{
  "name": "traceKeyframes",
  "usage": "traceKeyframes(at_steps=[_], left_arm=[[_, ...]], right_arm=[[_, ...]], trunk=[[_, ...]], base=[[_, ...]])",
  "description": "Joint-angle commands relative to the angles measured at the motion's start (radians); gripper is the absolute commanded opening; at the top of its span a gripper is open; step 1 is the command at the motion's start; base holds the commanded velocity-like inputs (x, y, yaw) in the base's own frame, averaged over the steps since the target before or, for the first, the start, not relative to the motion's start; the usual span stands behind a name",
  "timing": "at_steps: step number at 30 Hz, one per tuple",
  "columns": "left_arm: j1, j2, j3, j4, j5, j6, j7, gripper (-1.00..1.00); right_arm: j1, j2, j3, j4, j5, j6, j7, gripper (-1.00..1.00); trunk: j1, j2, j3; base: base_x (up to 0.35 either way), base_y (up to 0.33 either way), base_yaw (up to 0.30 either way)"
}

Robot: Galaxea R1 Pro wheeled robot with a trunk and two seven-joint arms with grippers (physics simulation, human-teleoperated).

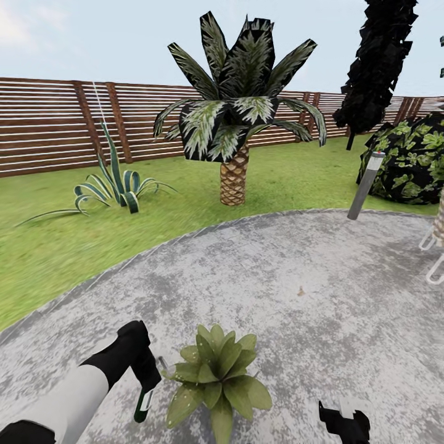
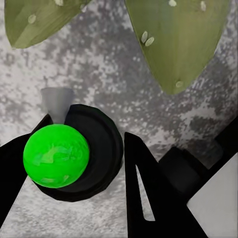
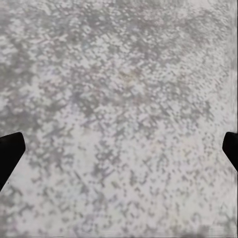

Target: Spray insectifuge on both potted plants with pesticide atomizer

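My left gripper (image 1: 145, 383) is shut on the pesticide atomizer (image 1: 142, 404), a slim black bottle with a white band, held just above the stone patio (image 1: 296, 277). In the left wrist view the atomizer's bright green cap (image 2: 56, 155) and grey nozzle (image 2: 57, 101) sit between the black fingers (image 2: 148, 193), the nozzle pointing toward speckled leaves (image 2: 178, 39). One potted plant (image 1: 217, 376), a low green rosette, stands right beside the bottle. My right gripper (image 1: 344, 423) is low at the front right, open over bare stone, its fingertips (image 3: 10, 154) wide apart.
On the lawn beyond the patio stand a palm (image 1: 237, 123) and a striped agave (image 1: 114, 185). A grey lamp post (image 1: 365, 185), a leafy bush (image 1: 413, 160) and a dark tree (image 1: 376, 61) are at the right. White chair legs (image 1: 435, 262) show at the right edge. A slatted fence (image 1: 49, 123) closes the back.
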Motion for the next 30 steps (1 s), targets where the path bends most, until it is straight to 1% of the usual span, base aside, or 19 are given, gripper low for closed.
traceKeyframes(at_steps=[1,3,6,10,13,16,19,22,26,30], left_arm=[[0.000,0.006,-0.004,-0.002,-0.001,0.008,-0.007,-1.00],[0.000,0.009,-0.004,-0.002,-0.001,0.008,-0.007,-1.00],[0.000,0.010,-0.004,-0.002,-0.003,0.010,-0.007,-1.00],[0.000,0.010,-0.004,-0.003,-0.004,0.013,-0.007,-1.00],[0.000,0.010,-0.004,-0.003,-0.004,0.015,-0.006,-1.00],[0.000,0.009,-0.006,-0.002,-0.005,0.015,-0.006,-1.00],[0.000,0.008,-0.006,-0.002,-0.019,0.015,-0.005,-1.00],[0.000,0.002,-0.007,-0.003,-0.026,0.015,-0.005,-1.00],[-0.006,-0.006,-0.006,-0.004,-0.027,0.017,-0.005,-1.00],[-0.005,-0.007,-0.004,-0.003,-0.026,0.017,-0.005,-1.00]], right_arm=[[-0.001,0.000,-0.005,0.002,0.011,-0.003,-0.006,1.00],[-0.001,0.000,-0.005,0.002,0.011,-0.003,-0.006,1.00],[-0.001,0.000,-0.005,0.002,0.012,-0.003,-0.006,1.00],[-0.001,0.000,-0.005,0.002,0.012,-0.003,-0.006,1.00],[-0.001,0.000,-0.005,0.002,0.012,-0.003,-0.006,1.00],[-0.002,0.000,-0.005,0.002,0.012,-0.003,-0.006,1.00],[-0.002,0.000,-0.005,0.003,0.012,-0.003,-0.006,1.00],[-0.001,0.000,-0.005,0.003,0.012,-0.003,-0.006,1.00],[-0.001,0.001,-0.005,0.004,0.012,-0.003,-0.006,1.00],[-0.001,0.001,-0.005,0.004,0.012,-0.003,-0.006,1.00]], trunk=[[0.000,0.000,-0.001],[0.000,0.000,-0.001],[0.000,0.000,-0.001],[0.000,0.000,-0.001],[0.000,0.000,-0.001],[0.000,0.000,-0.001],[0.000,0.000,-0.001],[0.000,0.000,-0.001],[0.000,0.000,-0.001],[0.000,0.000,-0.001]], base=[[0.000,0.000,-0.275],[-0.017,0.003,-0.205],[-0.211,0.102,-0.103],[-0.281,0.193,-0.013],[-0.121,0.273,-0.075],[0.030,0.297,-0.249],[0.128,0.188,-0.102],[0.020,0.027,-0.012],[0.002,0.002,-0.001],[0.055,0.000,0.000]])
